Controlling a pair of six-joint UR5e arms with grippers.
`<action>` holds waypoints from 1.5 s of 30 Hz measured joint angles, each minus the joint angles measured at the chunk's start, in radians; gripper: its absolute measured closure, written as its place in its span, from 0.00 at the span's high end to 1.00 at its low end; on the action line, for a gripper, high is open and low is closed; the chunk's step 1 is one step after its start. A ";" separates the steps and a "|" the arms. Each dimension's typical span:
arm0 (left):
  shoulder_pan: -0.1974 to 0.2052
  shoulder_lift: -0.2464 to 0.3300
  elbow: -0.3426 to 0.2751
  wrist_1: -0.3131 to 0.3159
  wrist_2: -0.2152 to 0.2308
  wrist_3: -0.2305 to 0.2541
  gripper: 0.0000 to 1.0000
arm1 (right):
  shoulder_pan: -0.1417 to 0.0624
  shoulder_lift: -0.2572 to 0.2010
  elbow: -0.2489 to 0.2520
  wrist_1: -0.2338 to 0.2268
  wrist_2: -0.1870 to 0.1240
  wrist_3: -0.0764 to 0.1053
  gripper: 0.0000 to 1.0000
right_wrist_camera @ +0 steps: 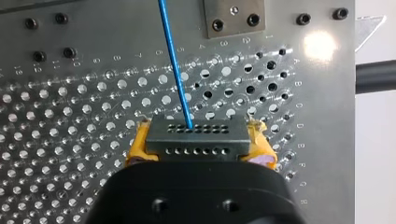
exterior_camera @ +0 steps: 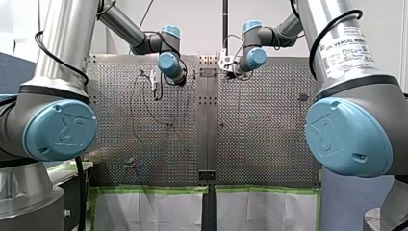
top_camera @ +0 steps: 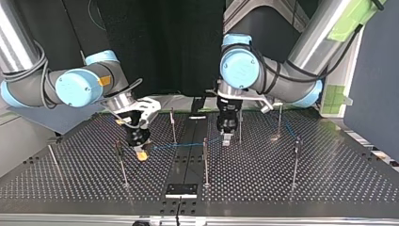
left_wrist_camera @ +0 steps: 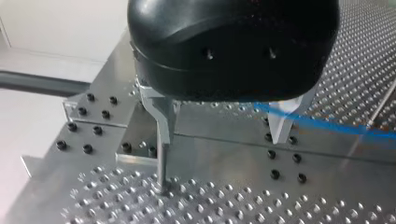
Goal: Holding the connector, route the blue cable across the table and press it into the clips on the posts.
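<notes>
The robot's right gripper is clamping the connector in its yellow pads, the blue cable is running straight from it across to the left gripper, whose 2 fingers are standing apart beside a post.

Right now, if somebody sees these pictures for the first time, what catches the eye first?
The blue cable stands out, stretched over the perforated table between the grippers in the top view. My right gripper, with yellow pads, clamps the connector at its end; my left gripper stands open beside the cable.
</notes>
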 joint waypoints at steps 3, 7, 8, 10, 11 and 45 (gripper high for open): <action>-0.010 0.027 -0.006 -0.008 -0.001 -0.001 1.00 | -0.002 -0.002 0.000 0.001 0.000 0.000 0.00; -0.026 0.060 -0.008 -0.014 -0.002 -0.001 1.00 | -0.005 -0.009 0.000 0.000 0.001 0.000 0.00; -0.029 0.064 -0.008 -0.017 -0.002 0.000 1.00 | -0.005 -0.010 0.000 0.000 0.000 0.000 0.00; -0.039 0.069 -0.008 -0.023 -0.002 0.004 1.00 | -0.007 -0.014 0.000 -0.001 0.000 0.000 0.00; -0.044 0.071 -0.008 -0.025 -0.002 0.007 1.00 | -0.007 -0.015 0.000 -0.001 0.000 0.000 0.00; -0.245 -0.057 0.178 -0.049 -0.124 0.024 1.00 | -0.019 -0.017 0.001 0.004 0.000 0.002 0.00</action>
